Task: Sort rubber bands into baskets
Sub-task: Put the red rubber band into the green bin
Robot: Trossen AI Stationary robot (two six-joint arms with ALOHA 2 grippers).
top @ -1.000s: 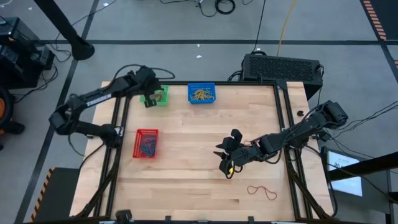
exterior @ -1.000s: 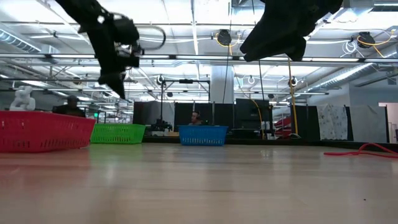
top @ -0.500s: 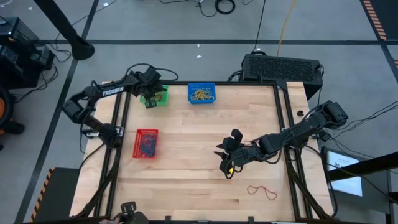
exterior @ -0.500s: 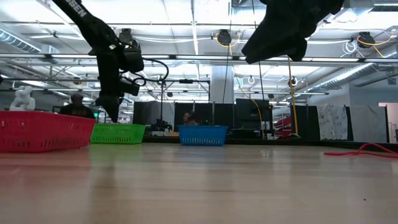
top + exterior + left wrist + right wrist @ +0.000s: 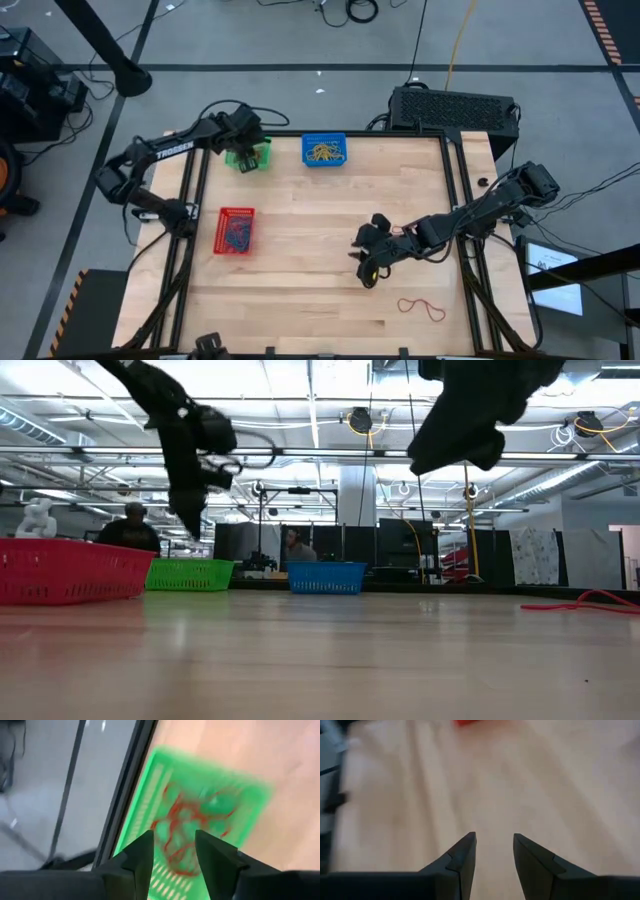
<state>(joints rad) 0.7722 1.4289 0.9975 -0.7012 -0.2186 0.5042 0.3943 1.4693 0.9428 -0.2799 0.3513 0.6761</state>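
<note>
My left gripper hangs open above the green basket at the table's far left, with nothing between its fingers. Red rubber bands lie tangled in that basket. My right gripper stands open over bare wood right of the table's middle, its fingers empty. A red rubber band lies flat on the table near the front right. The blue basket holds yellow bands, and the red basket holds dark ones.
A black box stands beyond the far right corner, and black rails run along the table's sides. Bare wood lies between the baskets and the right gripper. Beyond the table, the low view shows two people far off.
My left gripper dipped toward the green basket while the left arm's elbow swung. My right gripper has sunk slightly over the same spot of the table.
</note>
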